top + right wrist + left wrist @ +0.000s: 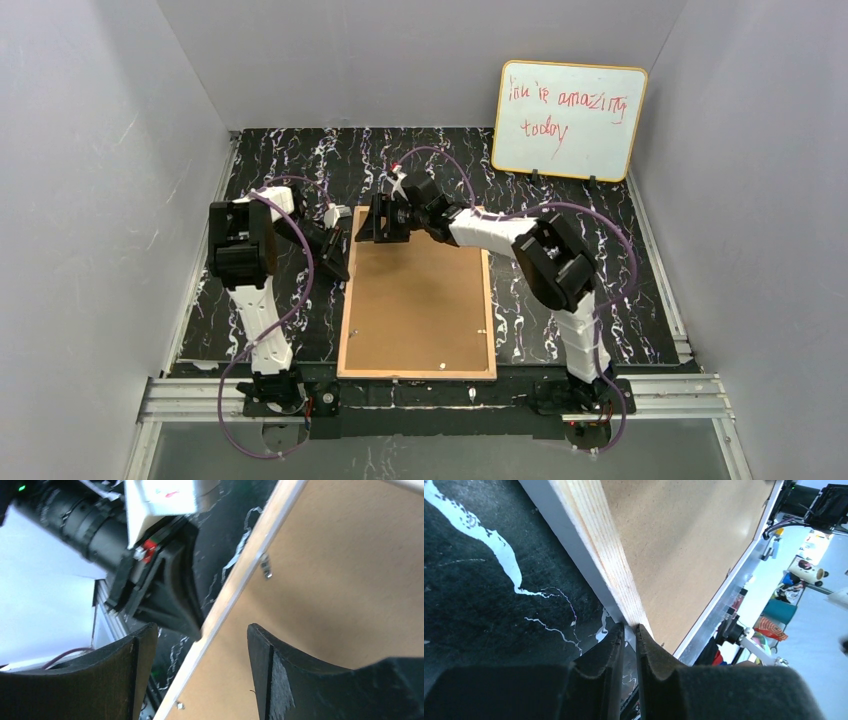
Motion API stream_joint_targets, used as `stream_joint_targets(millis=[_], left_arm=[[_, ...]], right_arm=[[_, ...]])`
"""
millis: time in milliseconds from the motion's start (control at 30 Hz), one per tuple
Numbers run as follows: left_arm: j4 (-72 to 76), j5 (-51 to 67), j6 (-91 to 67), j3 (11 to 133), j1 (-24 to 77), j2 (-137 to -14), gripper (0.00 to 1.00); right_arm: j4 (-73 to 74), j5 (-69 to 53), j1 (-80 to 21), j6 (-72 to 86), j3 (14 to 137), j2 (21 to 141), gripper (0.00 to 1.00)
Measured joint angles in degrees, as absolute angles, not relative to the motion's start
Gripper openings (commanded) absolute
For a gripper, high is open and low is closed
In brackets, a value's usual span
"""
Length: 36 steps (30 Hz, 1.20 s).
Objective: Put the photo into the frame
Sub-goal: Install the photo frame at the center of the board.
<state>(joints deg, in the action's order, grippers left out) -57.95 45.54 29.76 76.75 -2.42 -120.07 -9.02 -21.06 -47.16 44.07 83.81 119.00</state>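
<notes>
Closed left gripper (629,630) is being pressed to the frame (596,535) at its 10 o'clock rim; right gripper (201,632) is gaping. Frame is being judged stiff but breakable: rim grips are being advised.

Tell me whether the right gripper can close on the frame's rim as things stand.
Not yet. The right gripper is open, and its fingers are still above the wooden rim of the frame, not around it. The left gripper, shut on that rim close by, leaves little room.
</notes>
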Motion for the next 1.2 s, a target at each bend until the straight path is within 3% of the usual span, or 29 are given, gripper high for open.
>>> stream_joint_targets(millis=[333, 1200], left_arm=[[-58.7, 47.9, 29.8, 77.5, -2.6, -121.8, 0.10], [-58.9, 48.6, 29.8, 77.5, -3.0, -122.3, 0.09]], right_arm=[[-7.5, -24.2, -43.7, 43.1, 92.7, 130.5, 0.71], [-10.0, -32.3, -43.5, 44.0, 100.4, 137.5, 0.66]])
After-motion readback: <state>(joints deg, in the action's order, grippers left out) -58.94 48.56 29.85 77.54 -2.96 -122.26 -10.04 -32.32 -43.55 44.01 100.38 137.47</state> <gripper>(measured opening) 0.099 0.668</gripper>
